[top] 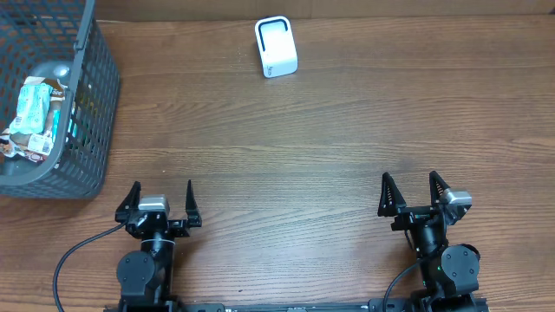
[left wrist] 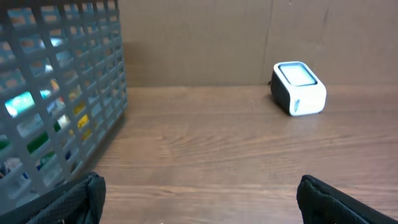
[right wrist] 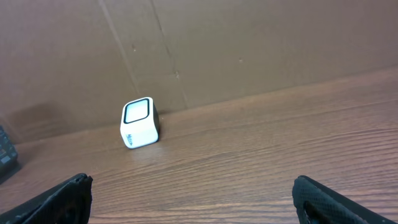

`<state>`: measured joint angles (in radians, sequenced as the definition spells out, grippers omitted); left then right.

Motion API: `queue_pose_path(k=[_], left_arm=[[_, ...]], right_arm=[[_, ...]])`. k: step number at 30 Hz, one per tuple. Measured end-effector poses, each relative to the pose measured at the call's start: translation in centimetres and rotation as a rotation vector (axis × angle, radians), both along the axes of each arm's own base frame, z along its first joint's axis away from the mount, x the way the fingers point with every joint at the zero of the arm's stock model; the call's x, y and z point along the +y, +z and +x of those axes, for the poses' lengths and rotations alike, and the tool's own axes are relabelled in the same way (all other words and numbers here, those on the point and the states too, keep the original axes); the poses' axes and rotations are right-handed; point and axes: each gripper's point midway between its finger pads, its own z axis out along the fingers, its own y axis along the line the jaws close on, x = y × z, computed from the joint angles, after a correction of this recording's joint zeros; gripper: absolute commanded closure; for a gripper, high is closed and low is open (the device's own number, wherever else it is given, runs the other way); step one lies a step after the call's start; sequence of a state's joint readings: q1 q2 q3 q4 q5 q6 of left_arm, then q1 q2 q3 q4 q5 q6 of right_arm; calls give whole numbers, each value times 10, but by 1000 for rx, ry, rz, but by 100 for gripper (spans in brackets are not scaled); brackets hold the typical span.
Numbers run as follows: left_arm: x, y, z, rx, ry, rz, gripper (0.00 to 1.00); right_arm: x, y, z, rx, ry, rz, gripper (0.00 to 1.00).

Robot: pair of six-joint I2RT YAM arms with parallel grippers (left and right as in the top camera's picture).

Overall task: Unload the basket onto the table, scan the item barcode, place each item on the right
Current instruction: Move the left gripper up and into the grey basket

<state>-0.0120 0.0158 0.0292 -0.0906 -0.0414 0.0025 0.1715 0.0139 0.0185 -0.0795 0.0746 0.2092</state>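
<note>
Fingers (left wrist: 74,202) of the left gripper (top: 162,189) stand fully apart and hold nothing.

At 10 o'clock of the overhead view sits a grey mesh basket (top: 94,121), partly cut by the picture edge. Inside it lie several snack packets (top: 33,108), pale green, white and brown, piled against each other. How many there are I cannot tell, and any barcode is too small to read. In the left wrist view these packets show only as blurred green and yellow spots behind the basket grid.

At 12 o'clock, well apart from the basket, the white scanner (top: 276,47) with a dark-framed window stands on the table (top: 303,147). The table is brown wood, with its grain running left to right. Behind the scanner, in both wrist views, a wall of brown cardboard (right wrist: 249,43) closes the far edge.

At 7 o'clock the left gripper has its 2 fingers spread wide and touches no object. A black cable (top: 65,260) loops from its base. At 5 o'clock the right gripper (top: 409,180) is the same: 2 fingers wide apart, empty, pointing toward 12 o'clock, well apart from the scanner.
</note>
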Motion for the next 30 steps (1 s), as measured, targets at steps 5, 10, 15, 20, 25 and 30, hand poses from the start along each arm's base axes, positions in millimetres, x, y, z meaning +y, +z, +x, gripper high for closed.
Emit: queue_pose_path(k=[5, 10, 15, 20, 25, 30], left_arm=[[-4, 61, -12, -96, -23, -5, 0], [-13, 159, -47, -298, -80, -1, 0], [-16, 236, -90, -480, -99, 7, 0], [-17, 298, -125, -582, -107, 14, 0], [-19, 334, -128, -529, -120, 14, 0], [-28, 355, -111, -400, -174, 14, 0]], right_arm=[[0, 0, 0, 0, 0, 0, 0], [0, 0, 0, 0, 0, 0, 0], [0, 0, 0, 1, 1, 0, 0], [0, 0, 0, 1, 0, -1, 0], [0, 0, 0, 1, 0, 0, 0], [0, 0, 0, 1, 0, -1, 0]])
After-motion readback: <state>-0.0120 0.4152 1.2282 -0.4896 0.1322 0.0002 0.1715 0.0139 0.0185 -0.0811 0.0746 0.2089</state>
